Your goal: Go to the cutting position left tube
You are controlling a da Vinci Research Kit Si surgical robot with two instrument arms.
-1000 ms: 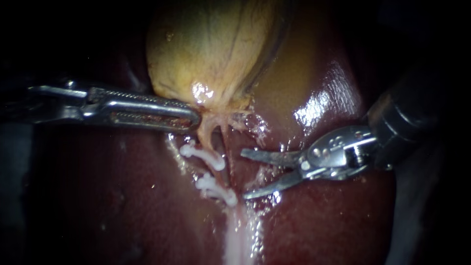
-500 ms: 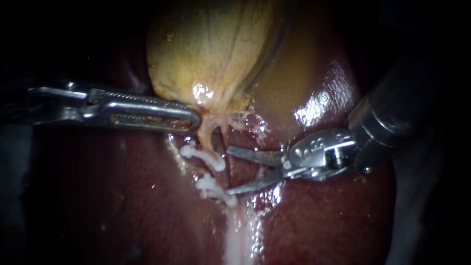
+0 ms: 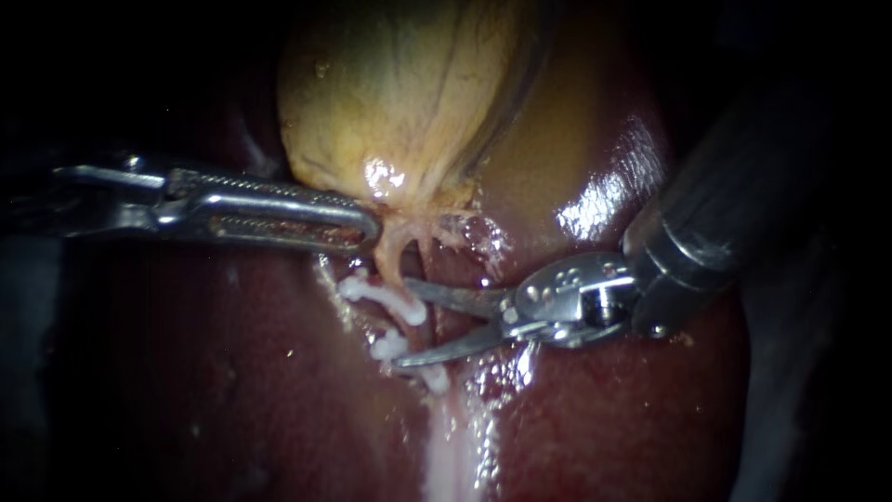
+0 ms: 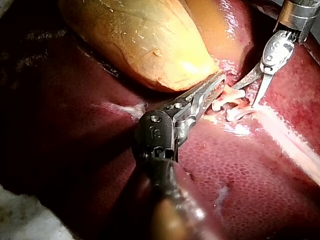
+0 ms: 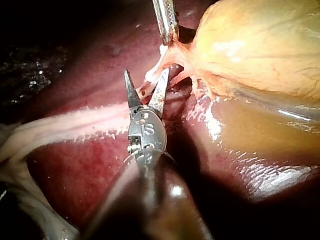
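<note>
Between the clips (image 3: 376, 293), right instrument (image 3: 400, 323) seemingly straddles tube (image 3: 390, 253).

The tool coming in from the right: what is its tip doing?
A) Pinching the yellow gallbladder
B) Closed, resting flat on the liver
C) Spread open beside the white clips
C: a gap shows between the two blades of the right instrument, and their tips reach the white clips below the gallbladder.
</note>
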